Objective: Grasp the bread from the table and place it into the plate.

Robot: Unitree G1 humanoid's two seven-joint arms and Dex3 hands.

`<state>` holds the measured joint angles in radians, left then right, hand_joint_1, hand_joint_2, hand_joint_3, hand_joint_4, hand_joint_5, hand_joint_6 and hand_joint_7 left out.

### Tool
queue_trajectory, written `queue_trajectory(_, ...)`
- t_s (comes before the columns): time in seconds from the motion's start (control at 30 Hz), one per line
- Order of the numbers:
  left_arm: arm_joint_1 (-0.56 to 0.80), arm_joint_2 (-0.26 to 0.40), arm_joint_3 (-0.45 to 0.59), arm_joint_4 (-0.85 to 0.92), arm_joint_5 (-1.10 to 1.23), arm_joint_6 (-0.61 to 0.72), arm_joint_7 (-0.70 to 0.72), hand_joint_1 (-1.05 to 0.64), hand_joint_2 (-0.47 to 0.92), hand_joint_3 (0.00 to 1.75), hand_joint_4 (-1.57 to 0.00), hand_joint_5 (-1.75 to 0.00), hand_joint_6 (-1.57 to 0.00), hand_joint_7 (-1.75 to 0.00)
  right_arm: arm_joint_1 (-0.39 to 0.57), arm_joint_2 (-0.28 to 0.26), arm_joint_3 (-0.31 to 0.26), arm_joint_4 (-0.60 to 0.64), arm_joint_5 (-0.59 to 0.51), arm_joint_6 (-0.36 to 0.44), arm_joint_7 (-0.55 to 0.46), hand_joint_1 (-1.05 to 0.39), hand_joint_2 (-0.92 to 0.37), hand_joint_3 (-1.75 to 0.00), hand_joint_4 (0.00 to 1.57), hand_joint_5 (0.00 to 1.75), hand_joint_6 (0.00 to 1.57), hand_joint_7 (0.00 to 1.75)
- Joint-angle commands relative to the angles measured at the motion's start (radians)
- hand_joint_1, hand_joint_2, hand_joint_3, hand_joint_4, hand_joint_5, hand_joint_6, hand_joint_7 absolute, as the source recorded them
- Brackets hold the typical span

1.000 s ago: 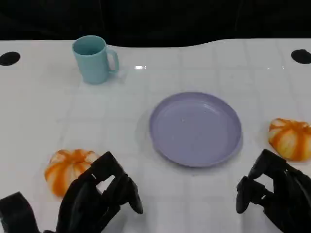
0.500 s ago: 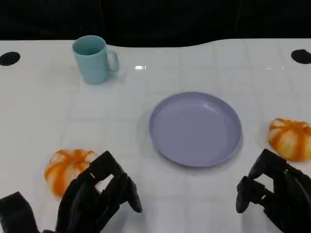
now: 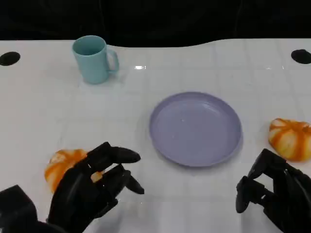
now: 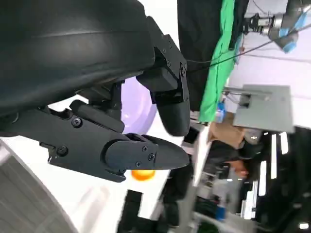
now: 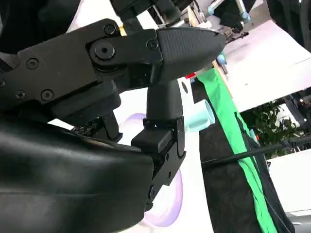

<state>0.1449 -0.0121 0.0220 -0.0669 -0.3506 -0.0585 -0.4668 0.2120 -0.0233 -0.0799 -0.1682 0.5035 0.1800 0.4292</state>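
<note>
Fingers point(image 3: 121, 156) of the left hand point(image 3: 90, 191) are slightly open above the near bread point(image 3: 60, 167), nothing held (right hand point(image 3: 274, 191) loosely curled, empty). No grasp is made yet; the purple plate point(image 3: 195, 128) is bare, so pickup and placement are judged outstanding

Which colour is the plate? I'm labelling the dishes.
The plate is light purple, a plain lavender with no pattern; the head view shows it best.
</note>
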Motion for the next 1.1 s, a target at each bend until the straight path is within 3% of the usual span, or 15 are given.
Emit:
queue_trajectory(0.03, 0.005, 0.087, -0.016, -0.07, 0.115, -0.022, 0.023, -0.59, 0.92, 0.25, -0.37, -1.06, -0.58, -0.27, 0.001, -0.011, -0.011, -0.004, 0.007, -0.003, 0.002, -0.58, -0.92, -0.32, 0.74, 1.75, 0.61, 1.58)
queue_trajectory(0.4, 0.004, 0.225, -0.027, -0.21, 0.404, -0.03, 0.131, -0.46, 0.92, 0.13, -0.14, -1.08, -0.53, -0.09, 0.0, -0.009, -0.01, 0.0, 0.004, -0.014, 0.006, -0.58, -0.92, -0.33, 0.75, 1.75, 0.61, 1.58)
queue_trajectory(0.5, 0.001, 0.272, -0.034, -0.245, 0.542, -0.052, 0.177, -0.48, 0.92, 0.11, -0.1, -1.02, -0.5, -0.06, 0.002, -0.007, -0.009, -0.009, 0.003, -0.001, -0.009, -0.59, -0.92, -0.33, 0.76, 1.75, 0.62, 1.58)
queue_trajectory(0.8, -0.017, 0.428, -0.06, -0.35, 0.938, 0.006, 0.191, -0.51, 0.92, 0.18, -0.15, -0.92, -0.49, -0.02, -0.004, -0.015, -0.018, -0.004, 0.015, 0.003, -0.004, -0.58, -0.92, -0.33, 0.76, 1.75, 0.63, 1.57)
queue_trajectory(1.1, -0.044, 0.499, -0.115, -0.406, 1.176, 0.09, 0.12, -0.51, 0.92, 0.06, -0.19, -0.47, -0.39, 0.0, -0.009, -0.018, -0.018, 0.01, 0.014, -0.012, 0.009, -0.59, -0.92, -0.35, 0.75, 1.75, 0.61, 1.59)
